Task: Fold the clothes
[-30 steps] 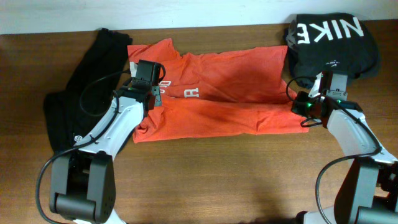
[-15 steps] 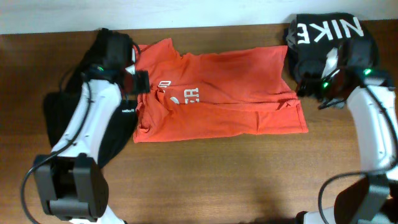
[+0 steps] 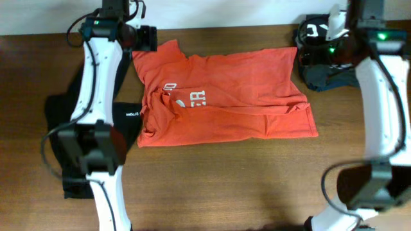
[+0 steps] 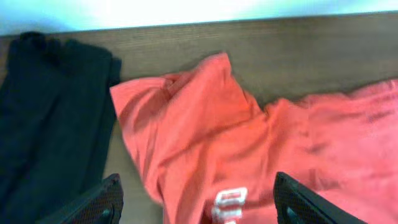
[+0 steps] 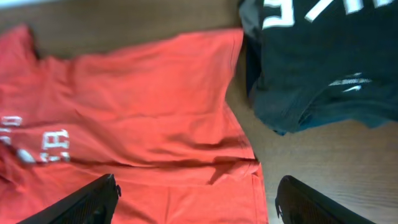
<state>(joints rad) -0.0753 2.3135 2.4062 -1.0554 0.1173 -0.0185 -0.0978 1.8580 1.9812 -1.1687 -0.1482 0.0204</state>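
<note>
Both arms sit high at the far edge of the brown wooden desk (image 3: 225, 183), nothing in hand. The left arm (image 3: 96, 77) has its jaws spread wide and empty above the sleeve end of the orange-red short-sleeved T-shirt (image 3: 237, 86). The right arm (image 3: 379, 83) has its jaws spread just as wide, also empty, above the hem end.

The shirt lies flat mid-desk, its long axis running side to side between the arms, and its near edge looks doubled over. A long black garment (image 3: 64, 122) lies along its left side. A black top with white lettering (image 5: 311, 62) sits just beside its far right corner.

Each arm has its own far corner right below it, so a two-armed pickup looks likely.
</note>
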